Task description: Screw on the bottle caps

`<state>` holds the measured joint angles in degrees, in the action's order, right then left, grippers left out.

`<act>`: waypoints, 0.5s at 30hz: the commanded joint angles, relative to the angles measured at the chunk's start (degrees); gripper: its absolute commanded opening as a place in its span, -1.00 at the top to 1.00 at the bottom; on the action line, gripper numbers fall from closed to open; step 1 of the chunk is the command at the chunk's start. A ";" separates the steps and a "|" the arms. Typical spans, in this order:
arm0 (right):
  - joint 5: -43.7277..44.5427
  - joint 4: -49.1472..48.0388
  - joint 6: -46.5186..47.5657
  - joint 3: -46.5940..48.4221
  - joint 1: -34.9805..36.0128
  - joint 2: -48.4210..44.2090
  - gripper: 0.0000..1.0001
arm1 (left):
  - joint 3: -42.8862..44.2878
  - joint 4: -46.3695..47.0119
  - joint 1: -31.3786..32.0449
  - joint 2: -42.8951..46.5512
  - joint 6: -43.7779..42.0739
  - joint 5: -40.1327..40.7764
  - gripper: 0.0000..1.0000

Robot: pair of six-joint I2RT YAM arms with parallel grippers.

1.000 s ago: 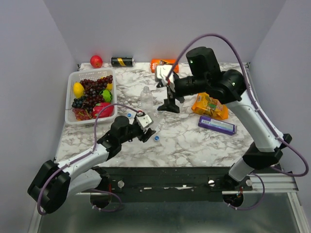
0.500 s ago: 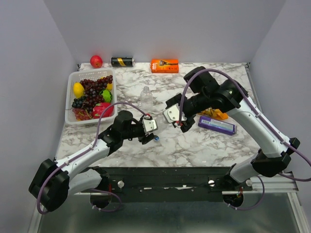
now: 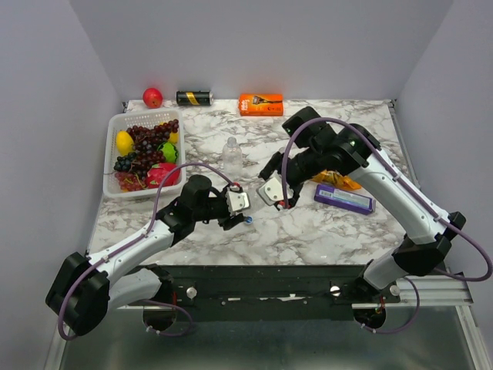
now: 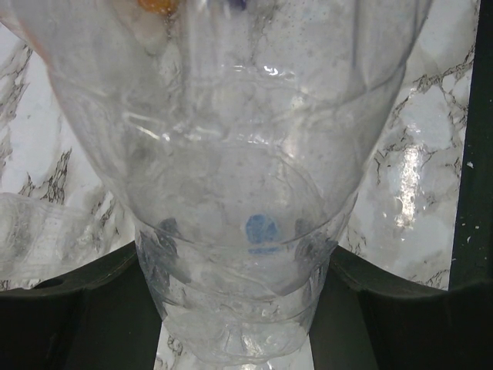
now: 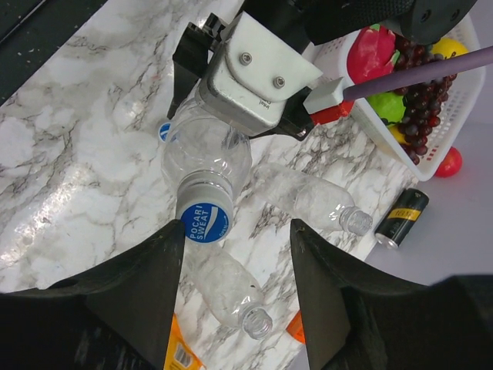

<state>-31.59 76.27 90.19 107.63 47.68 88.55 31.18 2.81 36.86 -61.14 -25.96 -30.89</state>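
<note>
My left gripper (image 3: pixel 237 204) is shut on the body of a clear bottle (image 5: pixel 204 154), which fills the left wrist view (image 4: pixel 239 154) between the black fingers (image 4: pixel 77 308). A blue cap (image 5: pixel 204 221) sits on that bottle's neck. My right gripper (image 5: pixel 239 227) is open around the cap, which lies close to one finger (image 5: pixel 166 262) and far from the other. Two more clear bottles (image 5: pixel 304 193) (image 5: pixel 227 289) show open necks. One bottle (image 3: pixel 231 154) stands upright behind the grippers. A loose blue cap (image 3: pixel 249 220) lies on the marble just beside the left gripper.
A white basket (image 3: pixel 115 127) of fruit stands at the left. Along the back are a red apple (image 3: pixel 152 97), a black-and-gold can (image 3: pixel 194 98) and an orange box (image 3: pixel 260 103). An orange packet (image 3: pixel 343 181) and a purple bar (image 3: pixel 344 199) lie under the right arm.
My right arm has swung down from the back of the table to the capped bottle in the left gripper, and its jaws have narrowed. The left gripper has shifted slightly toward the near edge with its bottle.
</note>
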 commanded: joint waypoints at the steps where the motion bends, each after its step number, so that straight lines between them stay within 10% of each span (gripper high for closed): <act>1: 0.22 10.92 3.41 1.79 0.31 1.53 -0.27 | 1.87 -0.70 0.05 0.06 -1.03 -1.63 1.00; 15: 3.02 11.01 0.69 1.01 0.39 -0.39 -0.23 | 0.73 0.44 0.05 -0.82 -1.38 -0.13 1.00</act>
<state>-30.72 76.55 91.70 108.62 47.68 89.34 31.20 1.69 36.82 -61.36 -26.41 -30.81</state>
